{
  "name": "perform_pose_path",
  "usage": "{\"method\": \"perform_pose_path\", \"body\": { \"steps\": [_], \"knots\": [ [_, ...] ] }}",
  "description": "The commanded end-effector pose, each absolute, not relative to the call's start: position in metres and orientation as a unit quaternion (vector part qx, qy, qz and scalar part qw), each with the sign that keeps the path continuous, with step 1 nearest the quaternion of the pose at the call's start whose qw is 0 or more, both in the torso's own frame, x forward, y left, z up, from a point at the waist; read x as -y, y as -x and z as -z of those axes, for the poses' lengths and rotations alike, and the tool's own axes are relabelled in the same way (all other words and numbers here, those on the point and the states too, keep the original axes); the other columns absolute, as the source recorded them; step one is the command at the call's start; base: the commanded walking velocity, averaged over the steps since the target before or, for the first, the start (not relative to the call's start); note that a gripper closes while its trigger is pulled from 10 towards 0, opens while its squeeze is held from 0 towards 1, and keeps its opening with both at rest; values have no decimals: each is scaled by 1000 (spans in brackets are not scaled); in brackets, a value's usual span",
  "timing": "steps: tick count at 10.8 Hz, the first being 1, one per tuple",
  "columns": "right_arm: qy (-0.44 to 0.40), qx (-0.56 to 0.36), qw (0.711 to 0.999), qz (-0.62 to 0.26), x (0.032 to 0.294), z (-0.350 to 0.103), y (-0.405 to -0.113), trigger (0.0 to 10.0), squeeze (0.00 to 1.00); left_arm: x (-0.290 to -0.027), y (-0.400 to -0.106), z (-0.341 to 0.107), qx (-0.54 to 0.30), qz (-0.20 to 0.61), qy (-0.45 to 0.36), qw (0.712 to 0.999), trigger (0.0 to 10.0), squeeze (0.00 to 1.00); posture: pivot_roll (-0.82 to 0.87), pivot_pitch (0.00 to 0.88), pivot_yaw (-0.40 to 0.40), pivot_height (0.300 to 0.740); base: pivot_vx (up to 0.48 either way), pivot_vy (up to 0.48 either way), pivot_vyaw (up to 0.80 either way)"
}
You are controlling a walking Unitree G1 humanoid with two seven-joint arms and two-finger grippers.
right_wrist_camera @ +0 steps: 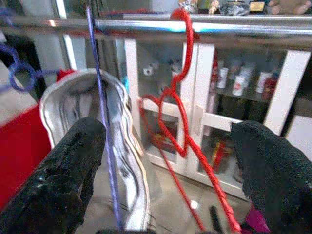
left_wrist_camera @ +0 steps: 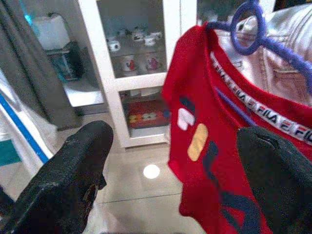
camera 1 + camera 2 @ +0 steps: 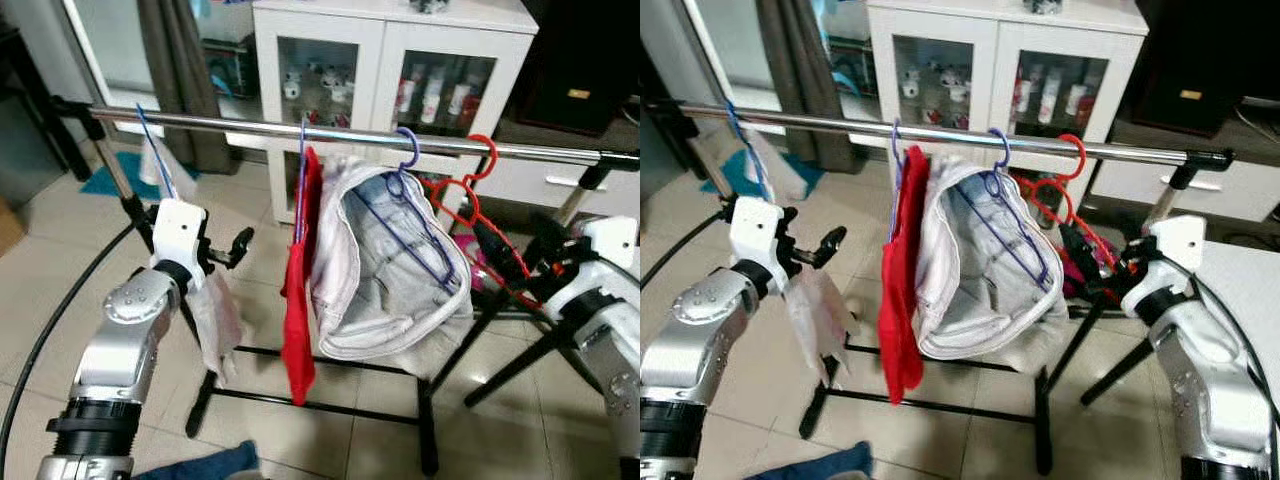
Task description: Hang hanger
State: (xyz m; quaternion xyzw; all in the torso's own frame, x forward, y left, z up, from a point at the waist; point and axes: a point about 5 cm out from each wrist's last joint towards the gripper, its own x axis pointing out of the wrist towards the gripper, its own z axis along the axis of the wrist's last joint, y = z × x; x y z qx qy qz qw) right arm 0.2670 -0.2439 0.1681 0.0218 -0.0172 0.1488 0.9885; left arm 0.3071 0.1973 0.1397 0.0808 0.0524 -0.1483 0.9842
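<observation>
Left eye view, nearest: left pincer (image 3: pixel 238 247) at left centre, fingers spread wide with nothing between them; right pincer (image 3: pixel 500 262) at right centre, likewise parted, just beside red hanger (image 3: pixel 470 205). Further back, at centre: red shirt (image 3: pixel 300 290) and pale garment (image 3: pixel 385 265) on purple hangers. Hooked with them over metal rail (image 3: pixel 240 124), red hanger. Beyond, at top: white cabinet (image 3: pixel 390 60).

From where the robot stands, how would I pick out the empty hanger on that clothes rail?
Find the silver rail in front of the white glass-door cabinet. At its right end, beside the pale grey garment, hangs the red hanger. It is the rail's one red hanger and carries no clothing.
</observation>
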Motion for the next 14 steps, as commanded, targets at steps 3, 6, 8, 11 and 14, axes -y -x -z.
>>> {"method": "perform_pose_path", "body": {
  "steps": [3, 6, 8, 11, 14],
  "knots": [
    [1, 18, 984, -179, 235, -168, -266, 10000, 0, -199, -314, -142, -43, 159, -89, 982, 10000, 0, 42, 0, 12, 740, 0, 0, 0],
    [5, 19, 969, -246, 209, -167, -276, 10000, 0, -166, -320, -141, -50, 286, -113, 950, 10000, 0, 22, 0, 54, 740, 0, 0, 0],
    [0, 29, 959, -282, 194, -174, -280, 10000, 0, -153, -325, -152, -30, 331, -124, 935, 10000, 0, 8, 0, 70, 740, 0, 0, 0],
    [3, 10, 955, -298, 180, -170, -290, 10000, 0, -165, -323, -144, -58, 320, -155, 933, 10000, 0, 6, 0, 75, 740, 0, 0, 0],
    [15, -30, 959, -281, 143, -169, -344, 10000, 0, -161, -313, -138, -74, 341, -161, 923, 10000, 0, 53, 0, 20, 740, 0, 0, 0]
  ]
}}
